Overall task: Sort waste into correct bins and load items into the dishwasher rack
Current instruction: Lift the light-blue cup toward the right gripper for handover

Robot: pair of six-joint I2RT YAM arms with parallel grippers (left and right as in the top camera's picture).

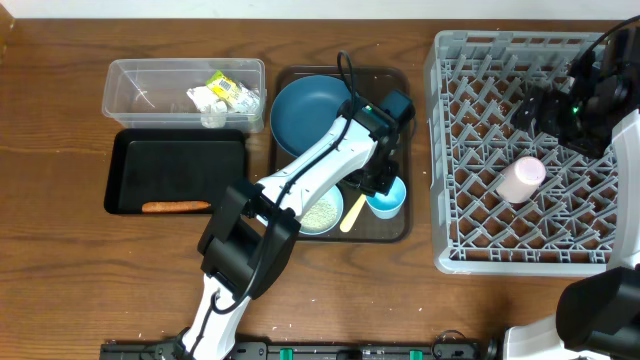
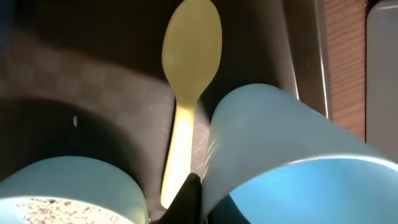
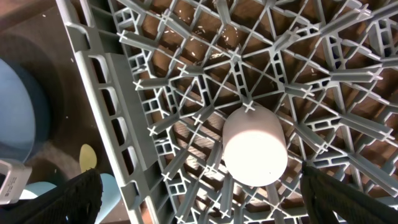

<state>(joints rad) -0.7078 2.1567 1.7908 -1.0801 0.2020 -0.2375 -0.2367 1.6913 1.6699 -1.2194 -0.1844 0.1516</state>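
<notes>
Tissue (image 1: 207,101) and the yellow-green wrapper (image 1: 226,88) are both sitting in the clear tub (image 1: 145,95) at the far left, bunched up at its right end. Just below that, the black tray (image 1: 180,165) has only the orange sausage piece (image 1: 176,207) in it, lying along the near edge.

Moving right, the brown serving tray (image 1: 385,231) is carrying the dishes. The blue plate (image 1: 308,110) is at the back. The light blue bowl (image 1: 325,215) with rice grains (image 2: 37,208) in it is at the front, with the pale yellow spoon (image 2: 189,56) just beside it and the light blue cup (image 1: 388,200) to the right of that.

The left gripper (image 1: 378,188) is down right at the cup's left rim. In the left wrist view one dark fingertip (image 2: 190,198) sits between the spoon handle and the cup wall. The other finger is inside the cup, so it's pinching the cup by its wall.

Far right is the big grey rack (image 1: 437,150). The pale pink cup (image 1: 521,180) is standing upside down on the pegs, roughly mid-rack. The right gripper (image 3: 199,177) hangs above the rack with its jaws spread wide. It's holding nothing, and the pink cup sits in view between the fingers but clear of them.
</notes>
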